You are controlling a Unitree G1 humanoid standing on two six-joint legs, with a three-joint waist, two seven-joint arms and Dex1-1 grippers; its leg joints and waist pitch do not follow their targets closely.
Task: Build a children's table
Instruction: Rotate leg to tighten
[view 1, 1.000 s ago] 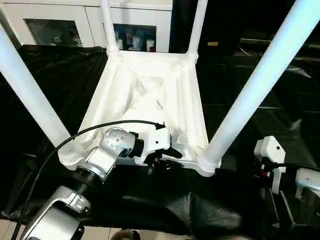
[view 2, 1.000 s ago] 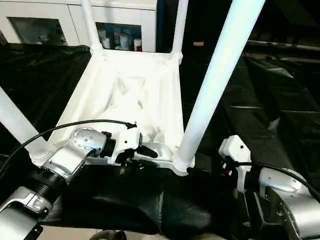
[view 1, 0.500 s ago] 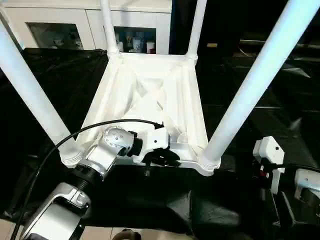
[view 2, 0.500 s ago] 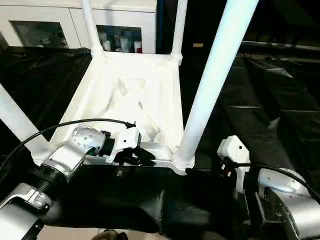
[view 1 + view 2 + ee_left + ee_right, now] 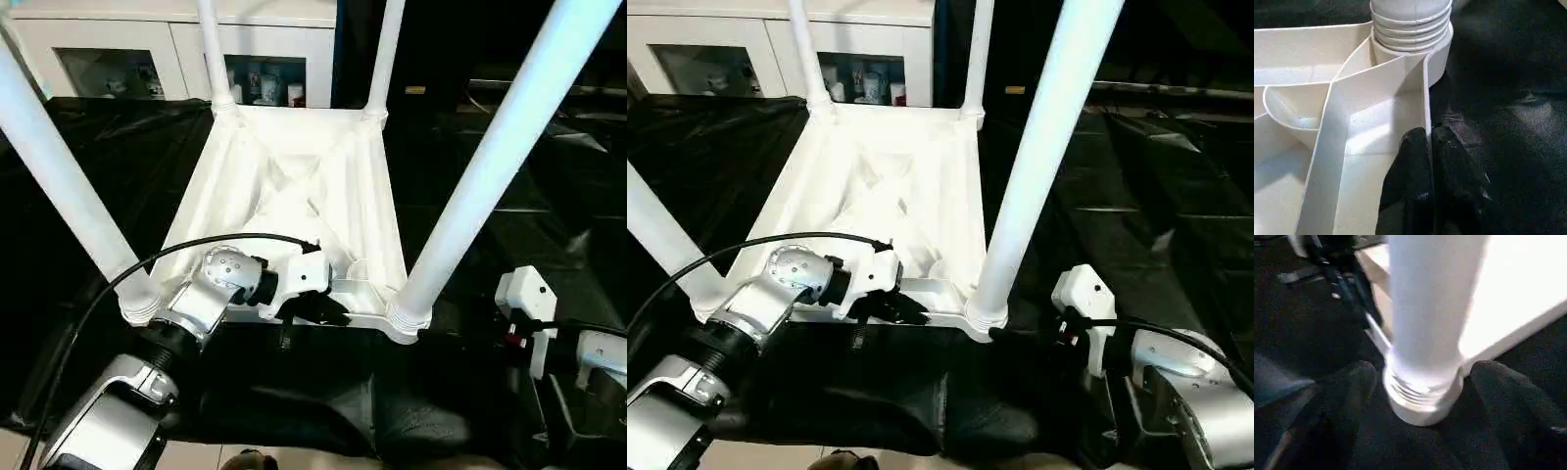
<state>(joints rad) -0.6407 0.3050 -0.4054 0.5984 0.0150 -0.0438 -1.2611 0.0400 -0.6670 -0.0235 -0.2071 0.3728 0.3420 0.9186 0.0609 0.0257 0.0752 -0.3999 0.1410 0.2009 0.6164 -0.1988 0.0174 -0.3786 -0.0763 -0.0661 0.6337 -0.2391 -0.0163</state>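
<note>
From where I stand the children's table lies upside down on the black-draped work surface, ribbed underside up, with all four legs fitted in its corner sockets and pointing upward.

Nearest the robot, at about seven o'clock in the head view, the left gripper sits at the table's near rim. Its two black fingers are pressed together on the thin upright wall of that rim, one finger on each side of it, just short of the near right corner socket. One black cable arcs over that wrist.

At about four o'clock the right gripper stands spread wide. Its two fingers flank the ribbed base of the near right leg, one on each side, apart from the leg as far as I can tell.

Counting the legs: two near ones, the near left leg at nine o'clock and the near right one at two o'clock, both rising steeply past the camera. Two far ones, the far left leg at eleven o'clock and the far right leg at twelve to one o'clock, stand at the table's far corners.

Beyond the table, at twelve o'clock, one white cabinet with glass doors holds small items too small to tell.
</note>
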